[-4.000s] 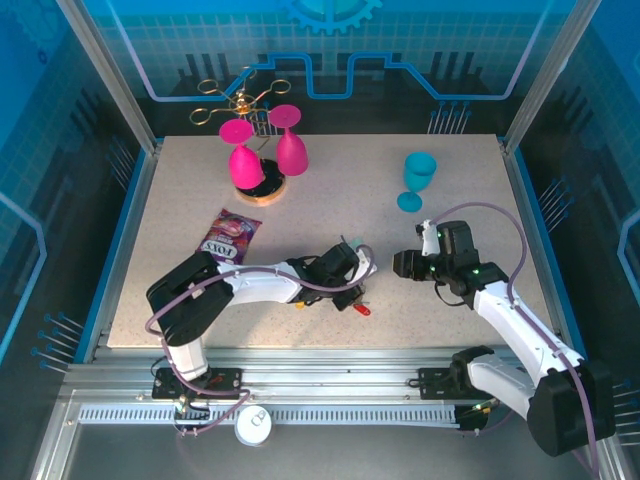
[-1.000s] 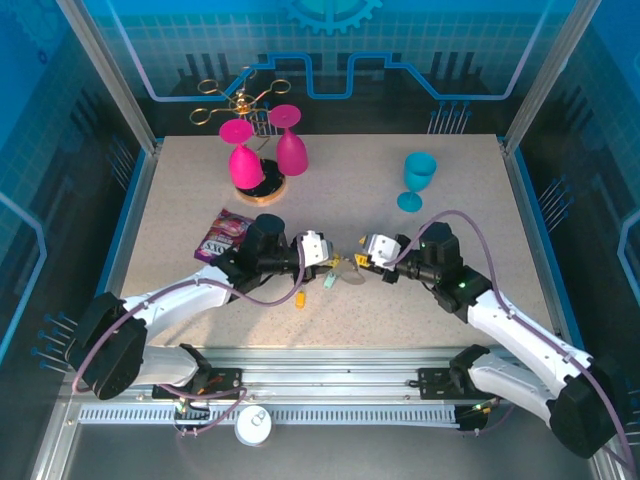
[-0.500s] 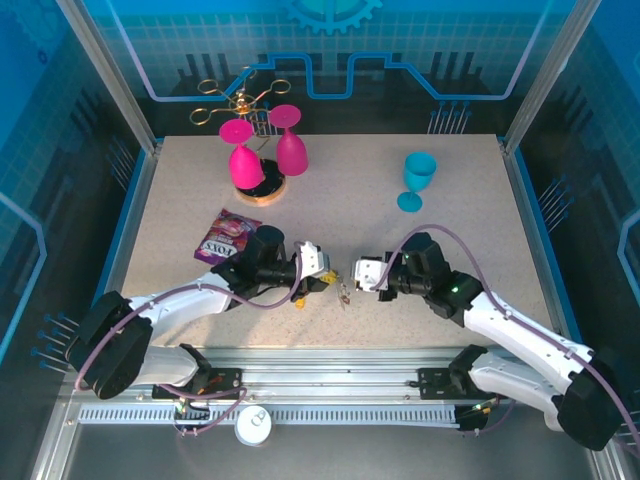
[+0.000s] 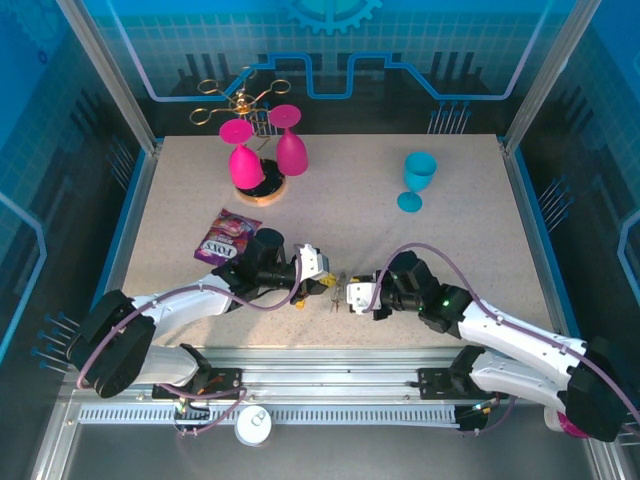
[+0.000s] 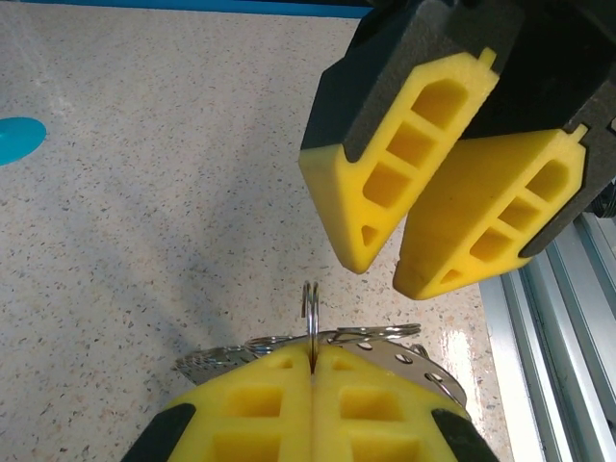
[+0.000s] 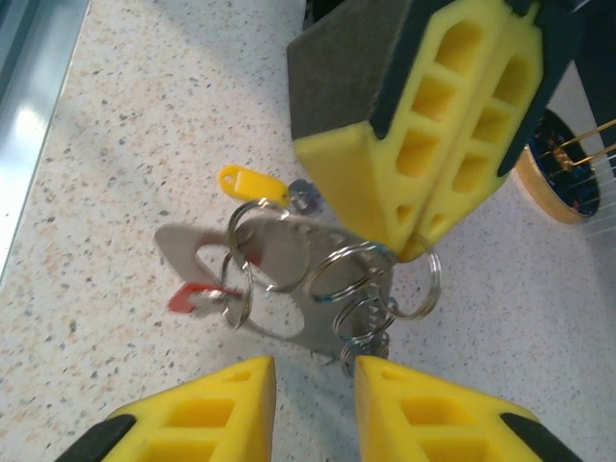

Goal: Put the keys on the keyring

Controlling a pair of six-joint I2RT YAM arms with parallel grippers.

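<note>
Since half a second ago: right end effector [image 6: 313, 380] has slid toward the desk's near edge and closer to the left one; the left end effector [image 5: 313, 361] has barely shifted.
Left end effector: I see its two yellow foam faces pressed together, clamped on a thin wire split ring [image 5: 311, 298] that stands edge-on out of the seam.
Right end effector: jaws apart with a clear gap and nothing between them, tips just short of the ring cluster.
End effector build: soft yellow foam wedges with open rectangular cells, backed by matte black shells.
Keyring [image 6: 178, 243]: flat grey metal loop, pointed-oval with cut-outs, hanging between the two end effectors from the clamped ring; several bright wire split rings overlap it.
Red tag [image 6: 192, 296]: small glossy plastic piece at the loop's lower left, blurred.
Yellow-headed key [image 6: 252, 183]: smooth oblong plastic head lying on the desk well below the loop; it is not threaded on.
Desk [image 4: 450, 250]: pale speckled stone-look top, blue-edged.
Further out: two glossy pink goblets [image 4: 290, 150] upside down on a gold wire rack [image 4: 245, 100] with a round wooden base; a teal goblet [image 4: 418, 172] upright at far right.
Writing: a crinkled purple packet [image 4: 228, 235] beside the left arm carries white lettering that reads FOXS.
</note>
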